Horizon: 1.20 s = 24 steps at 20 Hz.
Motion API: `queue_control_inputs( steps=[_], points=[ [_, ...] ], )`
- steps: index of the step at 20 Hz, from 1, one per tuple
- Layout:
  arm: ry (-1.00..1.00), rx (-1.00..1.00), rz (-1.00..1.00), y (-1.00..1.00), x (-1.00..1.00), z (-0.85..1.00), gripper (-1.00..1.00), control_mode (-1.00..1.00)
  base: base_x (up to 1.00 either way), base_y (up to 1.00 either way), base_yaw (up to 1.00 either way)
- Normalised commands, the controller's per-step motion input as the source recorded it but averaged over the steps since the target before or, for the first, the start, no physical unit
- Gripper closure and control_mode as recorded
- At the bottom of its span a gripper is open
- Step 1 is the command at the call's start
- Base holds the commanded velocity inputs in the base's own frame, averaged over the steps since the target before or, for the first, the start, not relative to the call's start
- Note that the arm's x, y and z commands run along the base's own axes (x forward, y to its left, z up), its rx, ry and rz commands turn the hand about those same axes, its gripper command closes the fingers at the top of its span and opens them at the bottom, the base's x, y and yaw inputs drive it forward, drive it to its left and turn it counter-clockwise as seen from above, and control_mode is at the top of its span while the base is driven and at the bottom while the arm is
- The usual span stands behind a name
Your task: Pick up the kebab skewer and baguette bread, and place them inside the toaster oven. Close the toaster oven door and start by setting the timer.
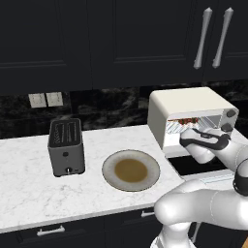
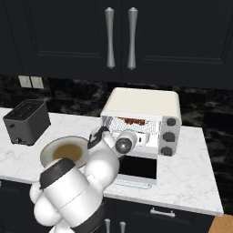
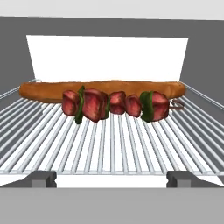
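Note:
The kebab skewer (image 3: 114,105), red meat chunks with green pieces, lies across the wire rack (image 3: 109,148) inside the cream-white toaster oven (image 1: 186,104). Right behind it lies the orange-brown baguette bread (image 3: 48,89), parallel to it. My gripper (image 3: 112,179) is open at the oven's mouth, fingertips wide apart, holding nothing and a short way in front of the skewer. The toaster oven door (image 1: 198,165) hangs open, folded down flat in front. In the right base view the skewer (image 2: 132,121) shows as red bits in the oven (image 2: 145,102), with dark knobs (image 2: 170,136) down its right side.
An empty round plate (image 1: 131,169) sits on the white marble counter (image 1: 29,193) left of the oven. A grey two-slot toaster (image 1: 66,145) stands further left. Dark cabinets hang above the oven, and a black backsplash runs behind it.

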Motion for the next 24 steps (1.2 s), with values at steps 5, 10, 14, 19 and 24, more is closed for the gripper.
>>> queue_control_inputs(
  steps=[5, 10, 14, 19, 24],
  points=[
    [-0.01, 0.00, 0.00, 0.00, 0.13, 0.00, -1.00, -1.00, 0.00, 0.00, 0.00],
    [0.00, 0.00, 0.00, -0.08, -0.06, 0.02, -1.00, -1.00, 0.00, 0.00, 0.00],
    [-0.03, 0.00, 0.00, -0.30, -0.47, 0.28, -1.00, -1.00, 0.00, 0.00, 0.00],
    [0.00, 0.00, 0.00, -0.32, -0.34, 0.46, -1.00, -1.00, 0.00, 0.00, 0.00],
    [0.10, -0.01, 0.03, -0.42, -0.56, 0.20, -1.00, -1.00, 0.00, 0.00, 0.00]
  ],
)
